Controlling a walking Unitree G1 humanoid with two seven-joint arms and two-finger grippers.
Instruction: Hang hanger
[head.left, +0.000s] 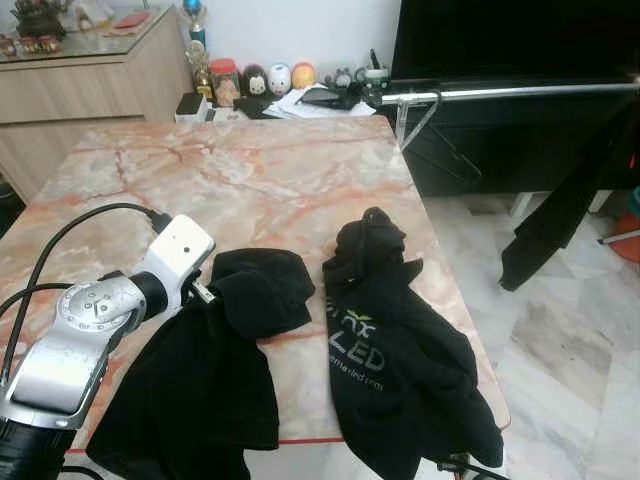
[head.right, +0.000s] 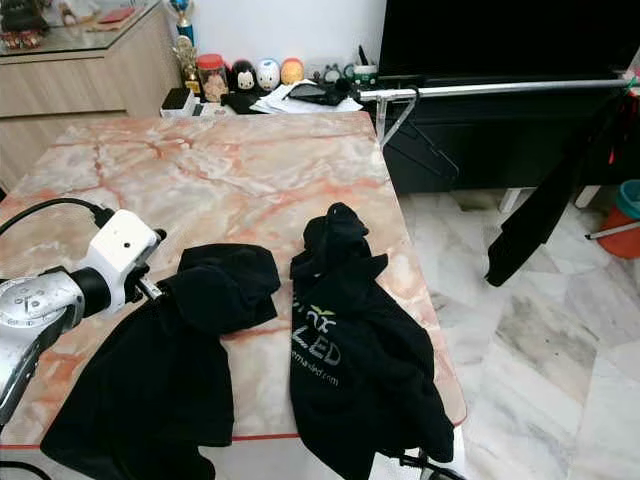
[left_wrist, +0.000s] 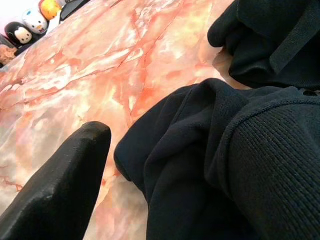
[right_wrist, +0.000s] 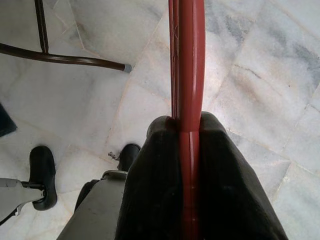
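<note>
Right wrist view first: the right pincer (right_wrist: 189, 150) is clenched on a red hanger (right_wrist: 190, 75), both black fingers (right_wrist: 155, 200) pressed tight vs the thin red bar, which runs straight out past the tips. Below it is pale marble floor (right_wrist: 260, 65), a dark metal leg w/ a grey end cap (right_wrist: 65, 57), and what looks like the robot's own foot (right_wrist: 42, 175).

Head cams: pink-orange marble tabletop (head.left: 240, 170) w/ two black garments on it. One plain black piece (head.left: 215, 360) sits at the near left edge and drapes over it; the other black top w/ "LED" print (head.left: 395, 350) lies just beside it on the right, also hanging off the near edge. They're close but I can't tell if they touch.

Left arm comes in from the near left, white wrist block right at the plain garment. Left pincer (left_wrist: 165, 165): in the left wrist view one black finger (left_wrist: 65, 185) is held well above the tabletop, the cloth bunched right next to it. Other finger is hidden by fabric, so can't tell if it's gripping or released.

Further back: silver rail (head.left: 510, 92) runs across on the right, beyond the tabletop's far right corner, w/ a dark garment (head.left: 570, 200) hanging from it near the right edge. Small figurines & jars (head.left: 260, 78) line the far end, plus a wooden cabinet (head.left: 90, 90) at the far left.
</note>
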